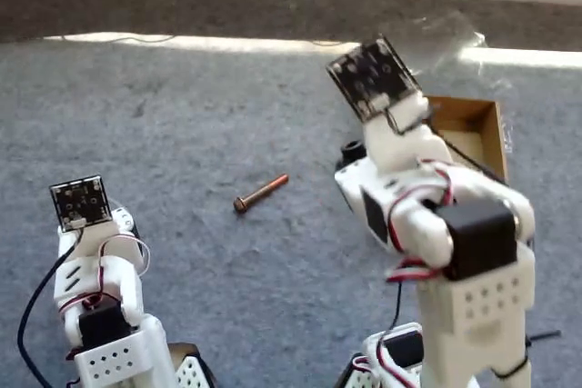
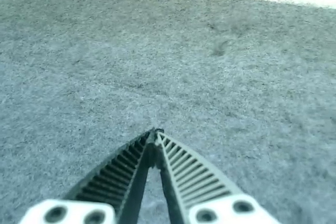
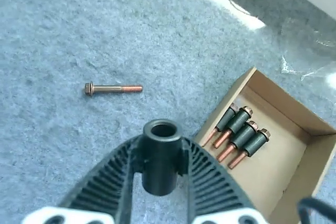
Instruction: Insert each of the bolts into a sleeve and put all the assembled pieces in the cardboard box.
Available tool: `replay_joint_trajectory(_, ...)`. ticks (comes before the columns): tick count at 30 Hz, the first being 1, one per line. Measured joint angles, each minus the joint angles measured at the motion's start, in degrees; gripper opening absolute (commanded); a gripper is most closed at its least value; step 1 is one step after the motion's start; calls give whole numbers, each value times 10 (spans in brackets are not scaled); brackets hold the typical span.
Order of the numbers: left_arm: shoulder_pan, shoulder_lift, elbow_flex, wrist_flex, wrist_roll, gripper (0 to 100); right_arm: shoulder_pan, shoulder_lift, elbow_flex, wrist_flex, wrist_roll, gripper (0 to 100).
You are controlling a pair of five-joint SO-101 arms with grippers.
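Four assembled pieces [image 3: 239, 135] are lying side by side in the cardboard box [image 3: 286, 174]. Your right arm [image 1: 436, 224] is standing raised near the box, its right gripper [image 3: 161, 145] clamping one dark sleeve [image 3: 160, 169]. One bolt [image 3: 113, 88] is lying loose on the carpet [image 3: 63, 24], apart from the box. Your left arm [image 1: 95, 270] is sitting folded low, with the left gripper [image 2: 156, 135] pinched closed on nothing.

Sleeve held, one bolt loose, four pieces boxed.
The sleeve [image 3: 161, 156] sits between the right fingers [image 3: 210, 177]. The bolt [image 3: 113, 88] lies on the carpet [image 3: 63, 24] ahead of them. The cardboard box [image 3: 286, 150], to their other side, holds four assembled pieces [image 3: 239, 135].
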Motion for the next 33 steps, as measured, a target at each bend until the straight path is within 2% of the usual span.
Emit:
replay_joint_trajectory(5, 0, 0, 0, 0, 0, 5, 2, -111, 132, -58, 0, 3)
replay_joint_trajectory(10, 31, 0, 1, 7, -1, 5, 48, -200, 266, -138, 0, 3)
replay_joint_trajectory(13, 48, 0, 1, 19, -34, 5, 78, -244, 345, -177, -4, 4)
replay_joint_trajectory(21, 72, 0, 1, 19, -61, 5, 101, -347, 526, -274, -85, 4)
replay_joint_trajectory(33, 80, 0, 1, 33, -62, 5, 102, -543, 687, -297, -90, 4)
